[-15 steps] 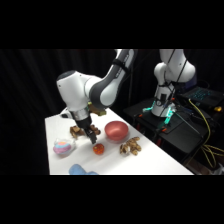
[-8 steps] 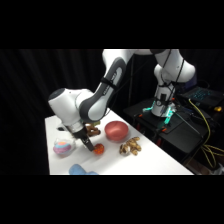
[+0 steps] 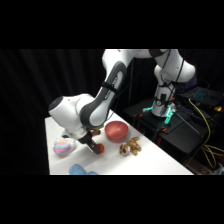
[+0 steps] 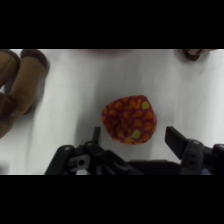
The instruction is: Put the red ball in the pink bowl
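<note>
The gripper (image 4: 134,137) is down at table level with its fingers spread wide, one on each side of the red ball (image 4: 130,120) — neither finger visibly touching it, nothing grasped. The ball rests on the white table (image 4: 75,100); its surface is red mottled with orange and yellow spots. In the side view the ball (image 3: 100,148) sits at the gripper's (image 3: 95,145) tip, near the pink bowl (image 3: 116,130), which stands apart from it further back on the table. A brown plush toy (image 3: 130,146) lies just beside the bowl, on the table's near side. A pastel plush lump (image 3: 63,146) sits to the left of the gripper, and a blue object (image 3: 80,170) lies at the table's front edge. In the wrist view another brown plush piece (image 4: 20,85) occupies the left edge — clear of the ball.
</note>
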Robot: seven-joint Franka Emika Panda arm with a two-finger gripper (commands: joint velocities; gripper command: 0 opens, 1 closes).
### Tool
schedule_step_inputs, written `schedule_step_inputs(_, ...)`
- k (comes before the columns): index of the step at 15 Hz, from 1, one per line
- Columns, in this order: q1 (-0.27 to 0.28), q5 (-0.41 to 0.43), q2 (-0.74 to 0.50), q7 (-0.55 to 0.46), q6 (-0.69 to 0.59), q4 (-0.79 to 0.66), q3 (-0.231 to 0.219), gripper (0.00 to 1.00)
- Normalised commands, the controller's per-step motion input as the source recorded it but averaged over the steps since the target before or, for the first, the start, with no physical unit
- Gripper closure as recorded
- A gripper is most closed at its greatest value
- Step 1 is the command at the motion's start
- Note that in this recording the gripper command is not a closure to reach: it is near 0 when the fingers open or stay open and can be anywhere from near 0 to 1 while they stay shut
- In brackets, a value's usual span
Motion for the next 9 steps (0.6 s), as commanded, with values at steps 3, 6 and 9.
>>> schedule_step_inputs(3,-0.053,0.09,-0.08,-0.18,-0.01,-0.09,0.025,0.0)
schedule_step_inputs(6,-0.077,0.106,-0.1,-0.19,0.05,-0.18,0.021,0.0)
schedule_step_inputs(9,-0.066,0.122,-0.18,-0.17,0.09,-0.29,0.031,1.0)
